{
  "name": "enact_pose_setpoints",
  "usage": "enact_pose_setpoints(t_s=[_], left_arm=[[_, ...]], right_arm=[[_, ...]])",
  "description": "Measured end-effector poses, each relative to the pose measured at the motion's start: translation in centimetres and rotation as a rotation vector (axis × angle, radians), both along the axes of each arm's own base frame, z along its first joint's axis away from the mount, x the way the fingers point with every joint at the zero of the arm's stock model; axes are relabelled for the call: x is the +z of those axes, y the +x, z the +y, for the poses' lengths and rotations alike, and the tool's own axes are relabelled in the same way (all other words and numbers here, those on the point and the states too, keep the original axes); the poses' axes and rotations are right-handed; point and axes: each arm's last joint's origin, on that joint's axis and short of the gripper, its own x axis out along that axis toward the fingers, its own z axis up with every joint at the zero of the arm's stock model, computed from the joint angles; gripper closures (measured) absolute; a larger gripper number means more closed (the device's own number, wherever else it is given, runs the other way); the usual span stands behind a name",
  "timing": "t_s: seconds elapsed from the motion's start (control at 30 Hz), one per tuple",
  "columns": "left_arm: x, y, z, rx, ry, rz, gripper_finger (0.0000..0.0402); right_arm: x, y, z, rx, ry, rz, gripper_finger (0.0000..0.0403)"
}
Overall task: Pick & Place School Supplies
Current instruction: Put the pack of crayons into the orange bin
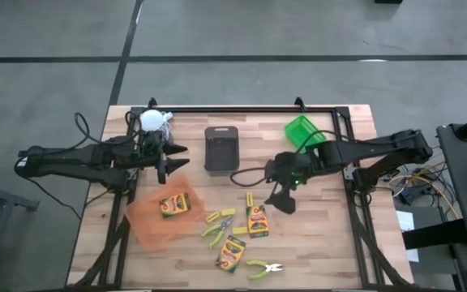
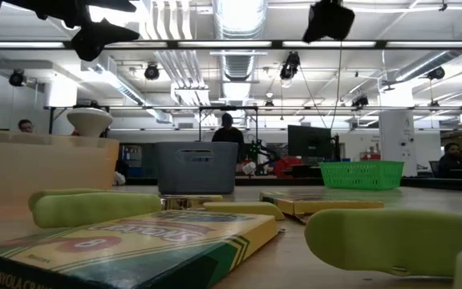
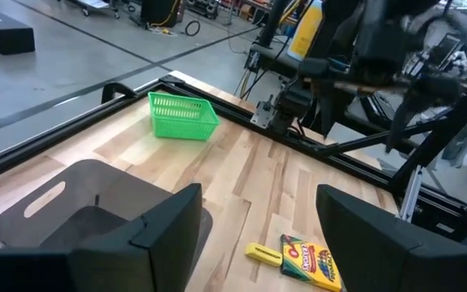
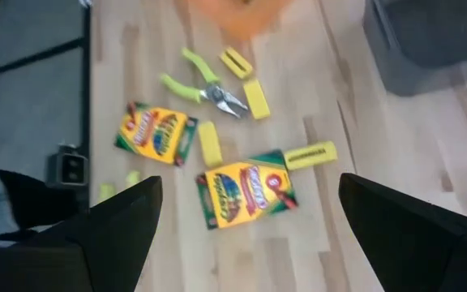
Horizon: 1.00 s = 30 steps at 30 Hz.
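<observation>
Crayon boxes lie flat on the wooden table: one (image 1: 257,221) below my right gripper, one (image 1: 231,253) nearer the front edge, and one (image 1: 174,204) on the orange tray (image 1: 148,223). Lime-handled pliers (image 1: 217,229) and a second pair (image 1: 263,268) lie among short yellow sticks (image 1: 216,216). My right gripper (image 1: 282,200) hangs open above the table, tipped down over a crayon box (image 4: 246,188) and a yellow stick (image 4: 310,153). My left gripper (image 1: 169,165) stands open and raised, beside the black tray (image 1: 221,148), with nothing between its fingers (image 3: 169,231).
A green basket (image 1: 302,130) stands at the back right, and a white-topped object (image 1: 151,120) at the back left. A dark frame (image 1: 242,109) runs along the far edge and both sides. Bare wood shows right of the supplies (image 1: 314,235).
</observation>
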Motion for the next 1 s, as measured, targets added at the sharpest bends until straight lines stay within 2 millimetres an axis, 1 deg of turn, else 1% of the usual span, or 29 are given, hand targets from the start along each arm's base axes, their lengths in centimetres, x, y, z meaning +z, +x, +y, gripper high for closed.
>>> enact_pose_setpoints(t_s=[0.1, 0.27, 0.37, 0.47, 0.6, 0.73, 0.8, 1.0], left_arm=[[0.0, 0.1, 0.0, 0.0, 0.0, 0.003, 0.0151], [-0.1, 0.1, 0.0, 0.0, 0.0, 0.006, 0.0151], [-0.1, 0.2, 0.0, 0.0, 0.0, 0.01, 0.0151], [-0.1, 0.2, 0.0, 0.0, 0.0, 0.012, 0.0151], [-0.1, 0.2, 0.0, 0.0, 0.0, 0.012, 0.0151], [-0.1, 0.2, 0.0, 0.0, 0.0, 0.012, 0.0151], [-0.1, 0.2, 0.0, 0.0, 0.0, 0.012, 0.0151], [-0.1, 0.2, 0.0, 0.0, 0.0, 0.012, 0.0151]], right_arm=[[-1.7, 0.2, 0.3, 0.006, -0.003, -0.007, 0.0032], [-3.9, 0.9, 0.5, 0.013, 0.014, -0.103, 0.0032], [-5.4, 0.9, 0.5, 0.014, 0.02, -0.13, 0.0032], [-7.1, 0.3, 0.5, 0.023, 0.022, -0.078, 0.0032], [-8.6, -0.4, 0.7, 0.097, 0.105, -0.017, 0.0032], [-9.3, -0.8, 0.9, 0.133, 0.191, 0.026, 0.0032], [-9.4, -0.8, 0.9, 0.134, 0.201, 0.03, 0.0032], [-8.8, -0.5, 0.9, 0.142, 0.2, 0.006, 0.0032]])
